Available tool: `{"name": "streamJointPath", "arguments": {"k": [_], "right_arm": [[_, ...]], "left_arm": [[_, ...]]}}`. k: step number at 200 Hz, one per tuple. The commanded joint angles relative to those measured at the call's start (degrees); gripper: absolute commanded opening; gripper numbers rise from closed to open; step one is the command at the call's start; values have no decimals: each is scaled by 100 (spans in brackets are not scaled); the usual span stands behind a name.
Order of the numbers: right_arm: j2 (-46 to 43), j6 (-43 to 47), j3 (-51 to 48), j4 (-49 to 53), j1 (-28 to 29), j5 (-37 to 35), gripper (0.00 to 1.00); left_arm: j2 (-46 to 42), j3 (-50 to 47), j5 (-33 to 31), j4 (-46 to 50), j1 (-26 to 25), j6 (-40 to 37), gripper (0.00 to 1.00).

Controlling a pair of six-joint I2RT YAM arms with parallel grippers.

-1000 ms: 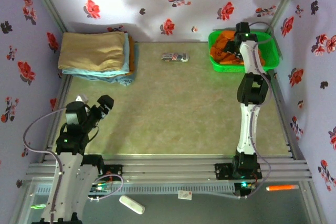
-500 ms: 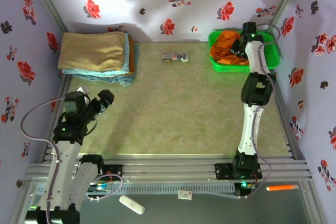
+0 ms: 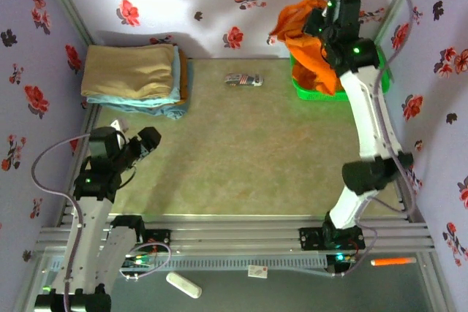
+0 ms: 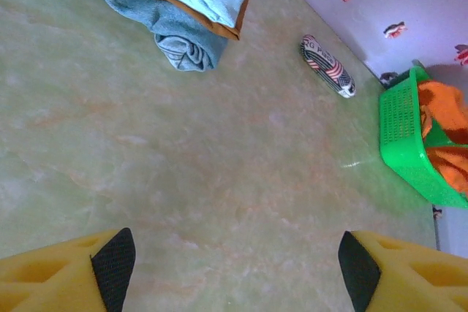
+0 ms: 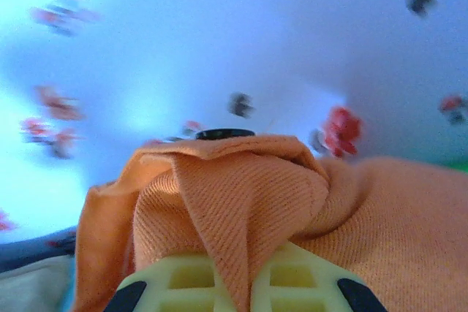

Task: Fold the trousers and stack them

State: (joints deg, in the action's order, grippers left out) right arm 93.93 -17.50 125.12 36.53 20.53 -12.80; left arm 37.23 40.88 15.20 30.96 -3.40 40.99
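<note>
Right gripper [image 5: 232, 283] pinched tight on the orange trousers [image 3: 306, 45], which hang above the green basket [image 3: 382, 77] at far right, lower cloth inside it. Left gripper [image 4: 234, 264] wide, empty, near left. Judged: pickup only; spreading, folding and stacking on the far-left folded pile [image 3: 131, 71] remain.

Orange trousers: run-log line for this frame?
phase: pick | right fingers shut on bright orange soft-cloth trousers, held above green plastic mesh basket | left fingers open, empty, over table | fold: not started
</note>
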Motion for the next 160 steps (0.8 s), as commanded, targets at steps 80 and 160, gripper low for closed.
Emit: {"name": "streamJointPath", "arguments": {"k": [80, 160], "right_arm": [[-1817, 135, -3193, -181, 3113, 1105, 85], [-2989, -1133, -5999, -441, 197, -285, 99]], "left_arm": [[-849, 80, -394, 234, -38, 225, 95], [195, 103, -1598, 278, -2344, -234, 98]]}}
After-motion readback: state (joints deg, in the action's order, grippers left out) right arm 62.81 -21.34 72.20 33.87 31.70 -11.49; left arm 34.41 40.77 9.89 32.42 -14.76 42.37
